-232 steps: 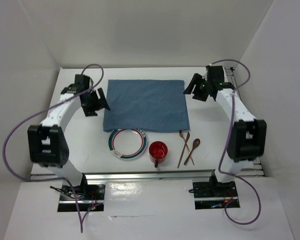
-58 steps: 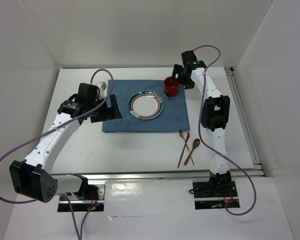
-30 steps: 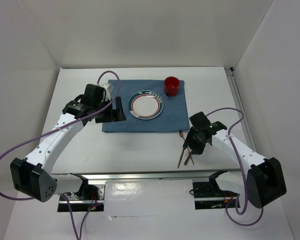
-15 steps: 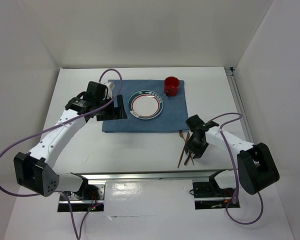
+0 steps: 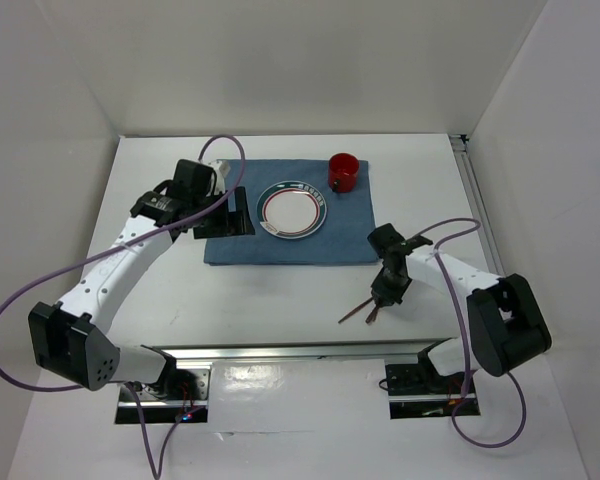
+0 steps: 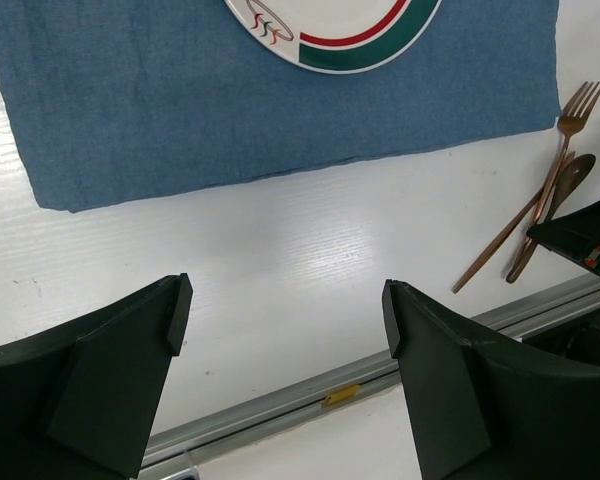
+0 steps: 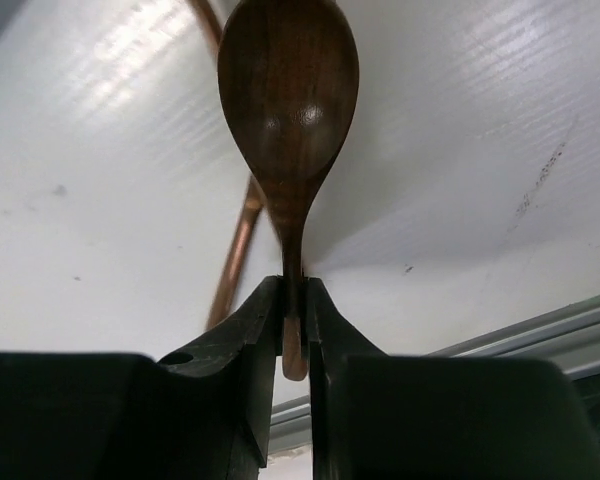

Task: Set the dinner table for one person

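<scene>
On the white dinner table lies a blue placemat with a striped plate and a red cup on it. Near the front right, my right gripper points down, shut on the handle end of a dark wooden spoon; the bowl sticks out beyond the fingers, just above the table. A copper fork lies slanted beside it, also seen as the fork next to the spoon. My left gripper hangs open and holds nothing, over the placemat's left front edge.
An aluminium rail runs along the near edge, close in front of the spoon and fork. White walls enclose the table on three sides. The plate shows partly at the top of the left wrist view.
My right gripper has closed on the spoon's handle and lifted it slightly. The fork's handle has swung to the left. The left arm has hardly moved.
</scene>
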